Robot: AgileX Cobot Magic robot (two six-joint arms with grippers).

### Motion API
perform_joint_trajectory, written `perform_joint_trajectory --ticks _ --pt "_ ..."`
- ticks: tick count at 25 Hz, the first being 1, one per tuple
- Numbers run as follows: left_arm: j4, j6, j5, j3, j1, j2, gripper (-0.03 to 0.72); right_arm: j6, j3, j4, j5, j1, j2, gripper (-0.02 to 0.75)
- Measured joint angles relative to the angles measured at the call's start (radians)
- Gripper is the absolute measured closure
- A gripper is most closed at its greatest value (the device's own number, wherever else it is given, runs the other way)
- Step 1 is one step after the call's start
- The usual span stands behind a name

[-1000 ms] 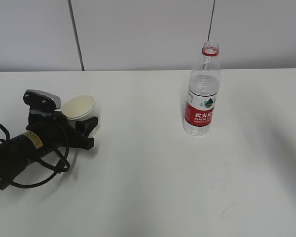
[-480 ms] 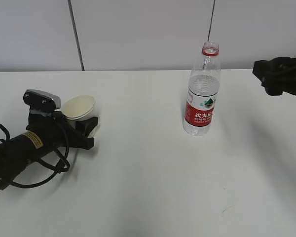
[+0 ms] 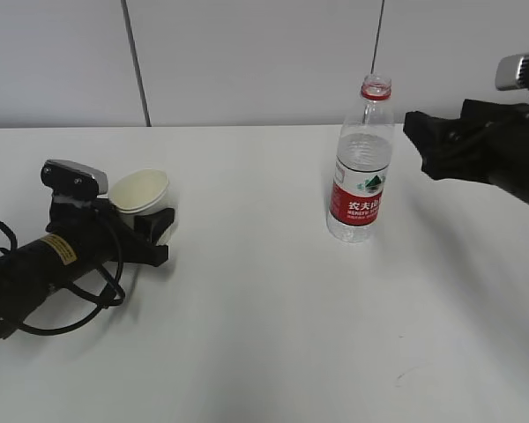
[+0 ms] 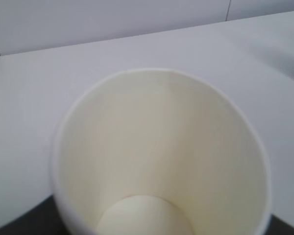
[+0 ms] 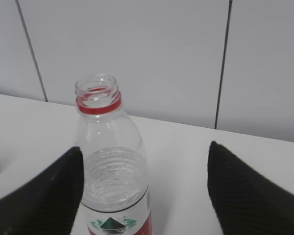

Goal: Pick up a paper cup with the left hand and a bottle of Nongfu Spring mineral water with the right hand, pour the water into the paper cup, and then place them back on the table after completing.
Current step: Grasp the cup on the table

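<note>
The paper cup (image 3: 139, 189) is white and empty, tilted with its mouth facing up and back toward my left arm. My left gripper (image 3: 152, 218) lies low on the table (image 3: 247, 335) at the left, shut on the cup's lower part. In the left wrist view the cup (image 4: 161, 156) fills the frame and dark fingers (image 4: 24, 223) show only at the bottom corners. The uncapped bottle (image 3: 361, 167) with a red label stands upright, holding clear water (image 5: 115, 176). My right gripper (image 3: 420, 143) hovers open just right of it. From its wrist, the bottle (image 5: 112, 161) stands ahead, next to the left finger.
A white panelled wall (image 3: 247, 62) runs behind the table's far edge. The left arm's black cable (image 3: 79, 308) loops on the tabletop beside that arm.
My right arm has come in from the right edge and moved left toward the bottle. The left arm and the cup have stayed put.
</note>
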Motion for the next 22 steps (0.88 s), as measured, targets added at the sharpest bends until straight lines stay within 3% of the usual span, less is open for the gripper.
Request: perform_joint_trajectory --ticks 12,22 --pt "-0.005 0.0 0.0 0.0 0.0 0.0 0.303 0.002 0.004 -0.018 -0.238 0.0 0.237 0.159" --pt "-0.005 0.0 0.0 0.0 0.0 0.0 0.305 0.004 0.004 -0.062 -0.268 0.0 0.257 0.158"
